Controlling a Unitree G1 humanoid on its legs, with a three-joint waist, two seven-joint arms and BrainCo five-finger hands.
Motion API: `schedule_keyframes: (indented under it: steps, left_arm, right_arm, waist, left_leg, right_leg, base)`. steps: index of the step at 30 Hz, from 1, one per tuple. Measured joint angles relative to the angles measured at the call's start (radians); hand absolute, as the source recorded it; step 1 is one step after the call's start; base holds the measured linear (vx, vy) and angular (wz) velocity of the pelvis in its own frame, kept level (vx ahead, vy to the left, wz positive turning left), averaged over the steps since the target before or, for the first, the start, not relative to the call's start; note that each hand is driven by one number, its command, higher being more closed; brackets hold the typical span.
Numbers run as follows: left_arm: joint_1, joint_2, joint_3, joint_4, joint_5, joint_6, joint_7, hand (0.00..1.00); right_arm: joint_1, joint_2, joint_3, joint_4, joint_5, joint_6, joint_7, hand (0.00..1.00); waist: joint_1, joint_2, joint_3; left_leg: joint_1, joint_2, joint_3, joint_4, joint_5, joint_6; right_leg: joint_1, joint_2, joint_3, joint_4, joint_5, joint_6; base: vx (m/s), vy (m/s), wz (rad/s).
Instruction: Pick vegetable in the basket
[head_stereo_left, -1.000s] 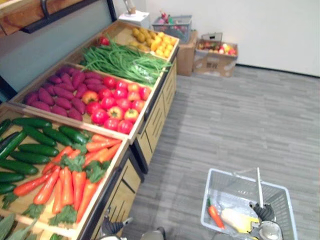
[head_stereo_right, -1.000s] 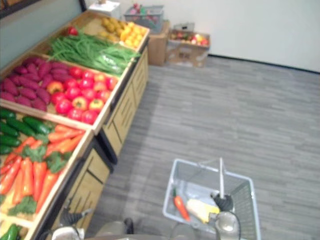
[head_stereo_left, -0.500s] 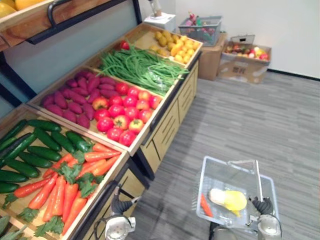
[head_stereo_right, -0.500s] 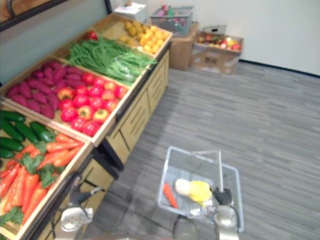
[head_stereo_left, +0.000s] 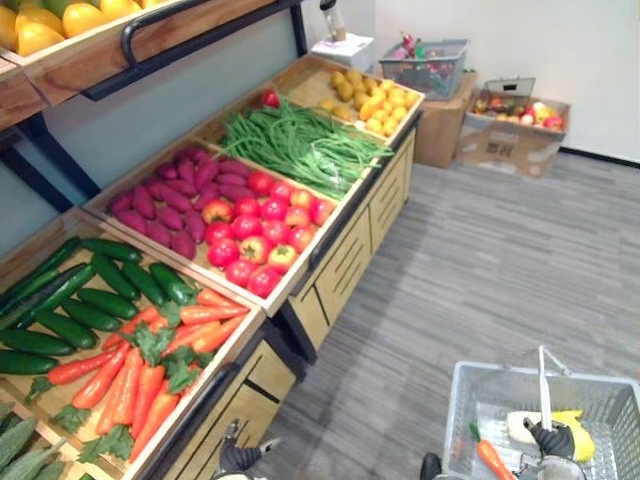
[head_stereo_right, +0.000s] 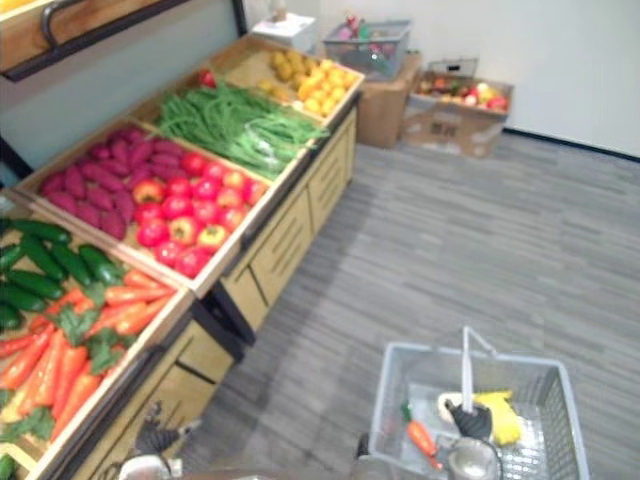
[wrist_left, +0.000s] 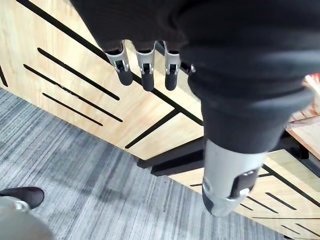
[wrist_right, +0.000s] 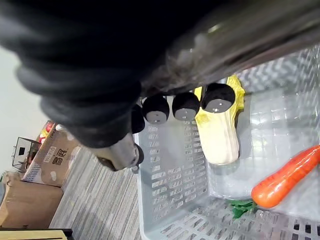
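Wooden stand (head_stereo_left: 345, 262): cucumbers (head_stereo_left: 108, 298), carrots (head_stereo_left: 128, 385), tomatoes (head_stereo_left: 262, 225), beans (head_stereo_left: 300, 142)

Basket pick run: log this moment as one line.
right hand: shut on handle | basket: carrot, pale yellow vegetable inside | left hand: open, empty, beside wooden stand

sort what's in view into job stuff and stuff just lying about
Job: basket, right hand on its handle, carrot and yellow-white vegetable inside, stand carrots, cucumbers, tomatoes.
Lying about: cardboard boxes, wire crate, idle left hand.
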Motion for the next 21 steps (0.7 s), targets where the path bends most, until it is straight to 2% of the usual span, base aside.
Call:
schedule_keyframes:
  steps: [2,3,4,6,8,10,12,13,14,15,16,17,18,19,20,21]
  left_arm:
    - [-0.009,-0.001,-0.004,0.0,0.0,0.0,0.0,0.0]
    - [-0.01,0.002,-0.009,-0.001,0.0,0.0,0.0,0.0]
    - [-0.012,0.015,-0.014,0.0,0.0,0.0,0.0,0.0]
    - [-0.009,0.04,-0.017,-0.001,0.0,0.004,-0.002,0.0]
    - [0.012,0.061,-0.014,-0.001,0.013,0.007,-0.002,0.0]
    - [0.014,0.07,-0.002,-0.001,0.025,0.007,-0.001,0.0]
    - [-0.002,0.071,0.005,-0.003,0.03,0.006,0.001,0.0]
    - [-0.007,0.071,0.004,-0.004,0.03,0.006,0.003,0.0]
    - [-0.01,0.07,0.004,-0.004,0.03,0.006,0.006,0.0]
    - [-0.01,0.07,0.004,-0.004,0.03,0.006,0.006,0.0]
    - [-0.01,0.072,0.005,-0.004,0.03,0.006,0.007,0.0]
    - [-0.008,0.071,0.005,0.0,0.03,0.007,0.007,0.0]
    - [-0.007,0.068,0.006,0.0,0.03,0.007,0.008,0.0]
    - [-0.007,0.063,0.006,0.0,0.028,0.007,0.008,0.0]
    - [-0.005,0.058,0.01,0.0,0.028,0.007,0.008,0.0]
    - [-0.005,0.045,0.026,0.0,0.024,0.007,0.01,0.0]
  right_arm:
    - [-0.006,0.004,0.004,0.0,-0.001,0.001,0.001,1.0]
    - [-0.013,0.005,0.011,-0.001,-0.001,0.001,0.002,1.0]
    - [-0.028,0.02,0.013,-0.001,-0.001,0.001,0.003,1.0]
    - [-0.034,0.043,0.018,-0.004,-0.001,0.001,0.006,1.0]
    - [-0.017,0.053,0.032,-0.004,-0.013,0.001,0.008,1.0]
    - [-0.011,0.053,0.042,-0.005,-0.032,0.001,0.01,1.0]
    - [-0.017,0.05,0.042,-0.007,-0.038,0.001,0.011,1.0]
    - [-0.021,0.045,0.041,-0.008,-0.038,0.001,0.011,1.0]
    - [-0.026,0.04,0.04,-0.008,-0.038,0.001,0.011,1.0]
    - [-0.029,0.039,0.041,-0.008,-0.038,0.001,0.011,1.0]
    - [-0.036,0.037,0.047,-0.007,-0.038,0.001,0.011,1.0]
    - [-0.044,0.025,0.059,-0.002,-0.038,0.005,0.012,1.0]
    - [-0.052,0.02,0.061,-0.002,-0.038,0.006,0.012,1.0]
    - [-0.05,0.01,0.061,-0.002,-0.038,0.009,0.013,1.0]
    - [-0.05,0.006,0.061,0.0,-0.037,0.01,0.012,1.0]
    - [-0.05,-0.001,0.061,0.005,-0.037,0.012,0.011,1.0]
  waist:
    - [0.002,-0.007,0.002]
    - [0.002,-0.007,0.002]
    - [0.002,-0.036,0.019]
    - [0.005,-0.085,0.04]
    - [0.003,-0.101,0.029]
    - [0.001,-0.104,0.024]
    - [-0.003,-0.091,0.022]
    - [-0.009,-0.086,0.022]
    - [-0.006,-0.081,0.017]
    - [-0.006,-0.072,0.012]
    - [-0.005,-0.058,0.0]
    - [-0.004,-0.041,-0.002]
    - [-0.003,-0.039,-0.003]
    - [-0.002,-0.013,-0.014]
    - [-0.001,-0.015,-0.012]
    - [0.0,-0.005,-0.016]
  left_leg:
    - [0.025,0.0,0.028,-0.062,-0.031,-0.001]
    - [0.033,-0.002,0.044,-0.077,-0.048,-0.001]
    - [0.041,-0.017,0.054,-0.085,-0.059,0.0]
    - [0.056,-0.038,0.07,-0.082,-0.058,0.002]
    - [0.061,-0.039,0.072,-0.073,-0.066,0.013]
    - [0.053,-0.038,0.065,-0.07,-0.066,0.013]
    - [0.037,-0.027,0.032,-0.07,-0.055,0.004]
    - [0.032,-0.021,0.014,-0.07,-0.051,-0.003]
    - [0.029,-0.002,-0.001,-0.072,-0.043,-0.027]
    - [0.023,0.01,-0.011,-0.073,-0.042,-0.034]
    - [0.01,0.036,-0.029,-0.078,-0.034,-0.056]
    - [0.007,0.065,-0.04,-0.091,-0.022,-0.074]
    - [0.003,0.08,-0.043,-0.097,-0.015,-0.079]
    - [0.002,0.101,-0.047,-0.107,0.001,-0.083]
    - [0.001,0.112,-0.051,-0.108,0.007,-0.084]
    - [-0.003,0.129,-0.065,-0.095,0.016,-0.08]
  right_leg:
    - [-0.044,-0.004,0.017,0.048,-0.002,0.004]
    - [-0.081,-0.011,0.034,0.114,-0.024,0.007]
    - [-0.141,-0.032,0.059,0.225,-0.057,0.009]
    - [-0.191,-0.057,0.094,0.33,-0.063,0.012]
    - [-0.183,-0.078,0.092,0.323,-0.063,0.012]
    - [-0.171,-0.082,0.09,0.298,-0.067,0.008]
    - [-0.174,-0.079,0.09,0.309,-0.091,-0.018]
    - [-0.184,-0.074,0.094,0.33,-0.105,-0.019]
    - [-0.194,-0.052,0.118,0.36,-0.121,-0.013]
    - [-0.2,-0.035,0.135,0.368,-0.127,-0.007]
    - [-0.209,-0.003,0.165,0.368,-0.148,0.015]
    - [-0.218,0.025,0.15,0.371,-0.173,0.005]
    - [-0.223,0.037,0.134,0.373,-0.18,-0.006]
    - [-0.222,0.056,0.109,0.379,-0.193,-0.028]
    - [-0.223,0.065,0.1,0.385,-0.199,-0.037]
    - [-0.218,0.079,0.082,0.391,-0.207,-0.051]
  base:
    - [-0.02,0.171,-0.25]
    - [-0.08,0.184,-0.29]
    - [-0.09,0.141,-0.24]
    - [-0.13,0.105,-0.2]
    - [-0.1,0.031,-0.13]
    - [-0.06,0.0,0.1]
    - [-0.06,-0.104,0.42]
    - [-0.04,-0.201,0.45]
    - [-0.03,-0.153,0.33]
    - [-0.02,-0.231,0.28]
    - [-0.02,-0.252,0.21]
    - [-0.02,-0.308,0.17]
    - [-0.01,-0.259,0.18]
    - [-0.01,-0.191,0.19]
    - [-0.01,-0.213,0.27]
    - [-0.01,-0.182,0.28]
